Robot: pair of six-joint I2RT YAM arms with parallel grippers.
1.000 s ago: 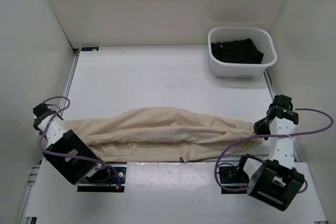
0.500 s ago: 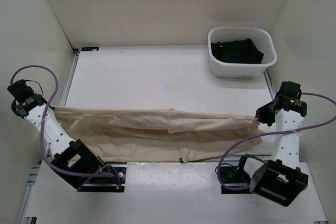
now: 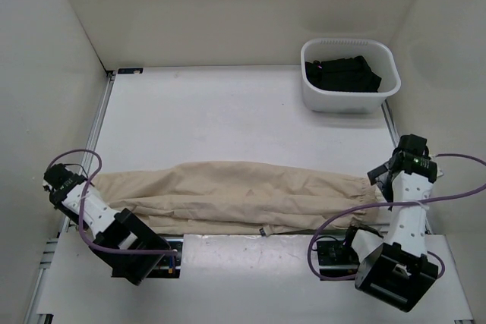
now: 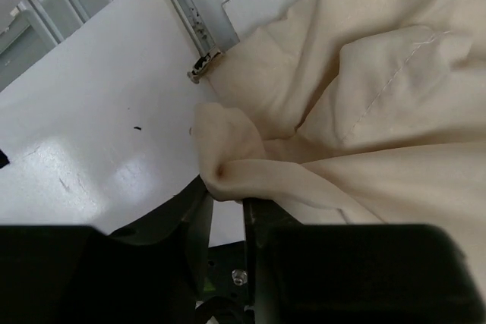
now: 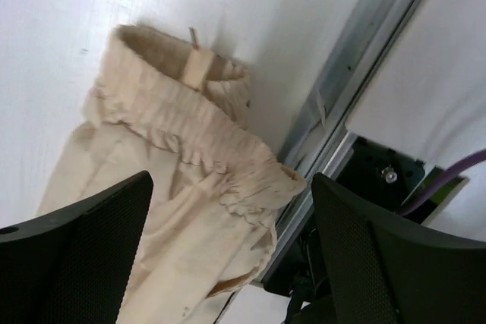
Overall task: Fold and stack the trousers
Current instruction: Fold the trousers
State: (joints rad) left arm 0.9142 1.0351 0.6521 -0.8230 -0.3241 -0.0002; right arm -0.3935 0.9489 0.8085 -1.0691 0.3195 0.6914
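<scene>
Looks down on a white table [image 3: 228, 119] closed in by pale walls on 3 sides. Shows beige trousers [image 3: 243, 191] lying flat in 1 long band across the near part, left to right, with lengthwise creases and a gathered end at the right. Places the left gripper [image 3: 64, 184] at the band's left end and the right gripper [image 3: 380, 181] just beside the gathered end; too small from above to read either pair of jaws. Shows 1 white tub [image 3: 345, 102] at the far right corner, well apart from the trousers, holding black clothes [image 3: 342, 73].

Beige trousers [image 3: 243, 195], flat, legs together
</scene>
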